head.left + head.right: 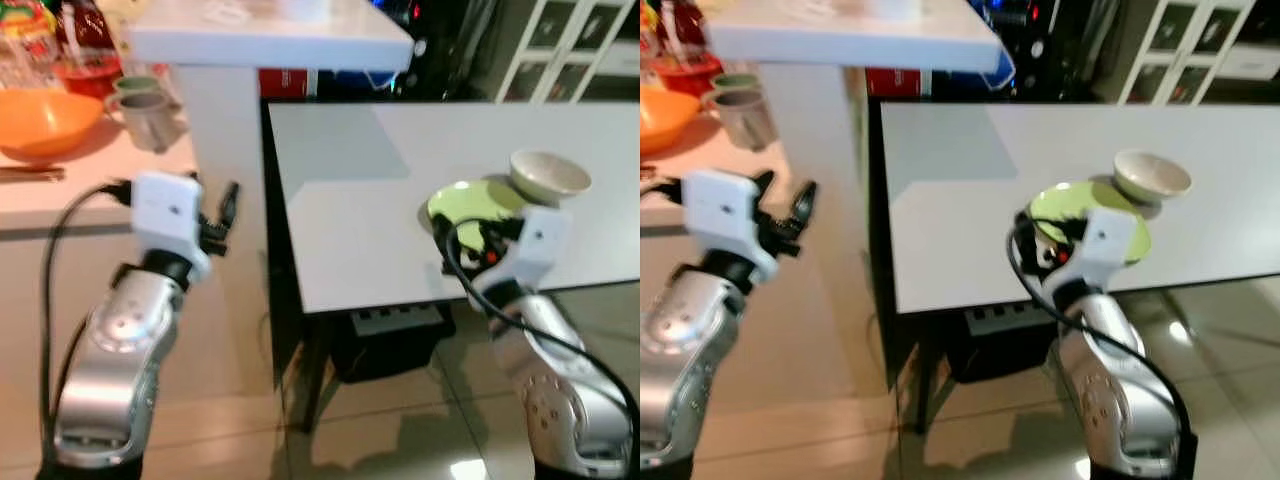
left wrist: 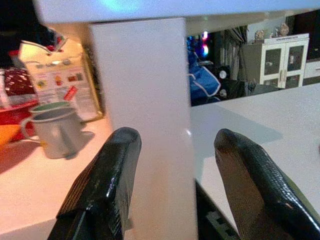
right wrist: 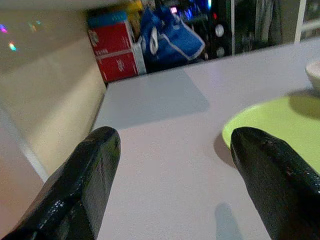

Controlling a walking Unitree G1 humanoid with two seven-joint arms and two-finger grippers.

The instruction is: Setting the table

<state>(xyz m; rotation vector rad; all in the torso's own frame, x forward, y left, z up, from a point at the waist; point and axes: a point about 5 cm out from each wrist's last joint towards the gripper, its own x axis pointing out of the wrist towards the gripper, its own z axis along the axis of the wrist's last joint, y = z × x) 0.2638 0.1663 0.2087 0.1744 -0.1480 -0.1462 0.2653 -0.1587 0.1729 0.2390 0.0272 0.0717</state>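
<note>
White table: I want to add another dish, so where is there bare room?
The white table is bare on its left half and far side. The near right part is crowded: green plate, beige bowl, right claw above the edge.

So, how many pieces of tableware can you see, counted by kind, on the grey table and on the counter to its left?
Plates: 1, the green plate on the grey table.
Bowls: 2, the cream bowl touching the plate, the orange bowl on the counter.
Mugs: 2, the grey mug and a green mug behind it.
Total: 5.

Head eyes look down over the white table; both wrist cameras skim it closely.
</note>
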